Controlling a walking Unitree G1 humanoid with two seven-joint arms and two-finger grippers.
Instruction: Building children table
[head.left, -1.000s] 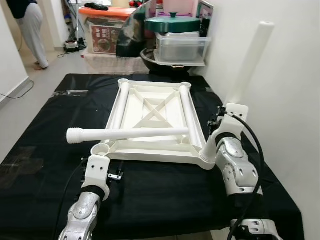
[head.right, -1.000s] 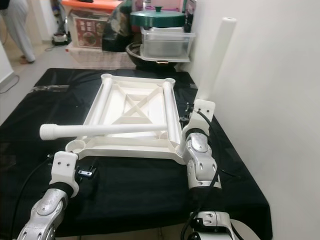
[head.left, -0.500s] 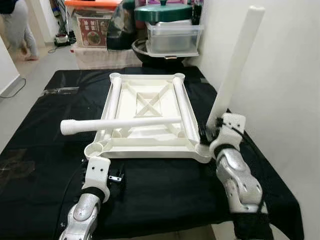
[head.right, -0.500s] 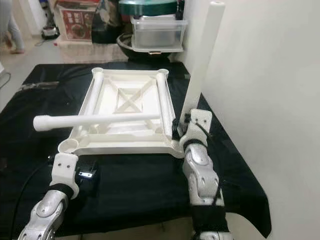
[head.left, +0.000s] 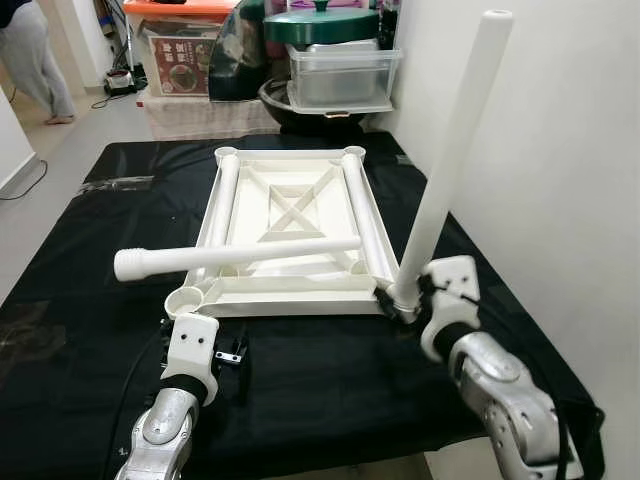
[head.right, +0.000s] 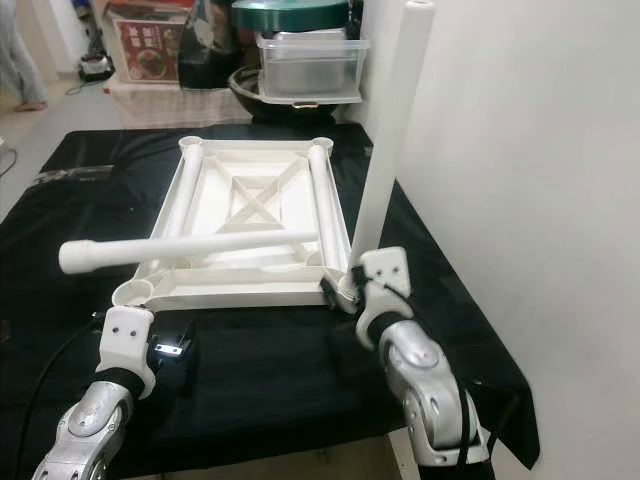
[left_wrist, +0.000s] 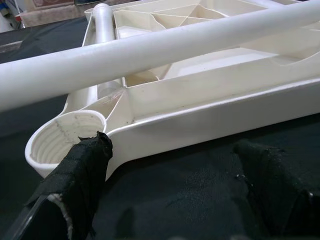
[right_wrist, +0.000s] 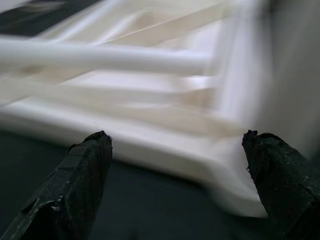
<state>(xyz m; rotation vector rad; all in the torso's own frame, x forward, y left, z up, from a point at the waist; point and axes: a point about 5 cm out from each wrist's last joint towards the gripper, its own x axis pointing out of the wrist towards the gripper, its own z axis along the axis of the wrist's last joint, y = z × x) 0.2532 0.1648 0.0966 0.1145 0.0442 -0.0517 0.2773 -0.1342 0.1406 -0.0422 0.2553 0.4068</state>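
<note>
On a black cloth (head.left: 90, 350) lies the upturned white tabletop (head.left: 290, 235), one loose leg (head.left: 235, 256) across it. Since a second ago a second leg (head.left: 450, 150) has changed its tilt, still standing in the near right corner socket (seated, it seems). The right gripper (right_wrist: 175, 165) beside it has parted fingers. The left gripper (left_wrist: 170, 185) waits open by the empty near left socket (left_wrist: 65, 142).
</note>
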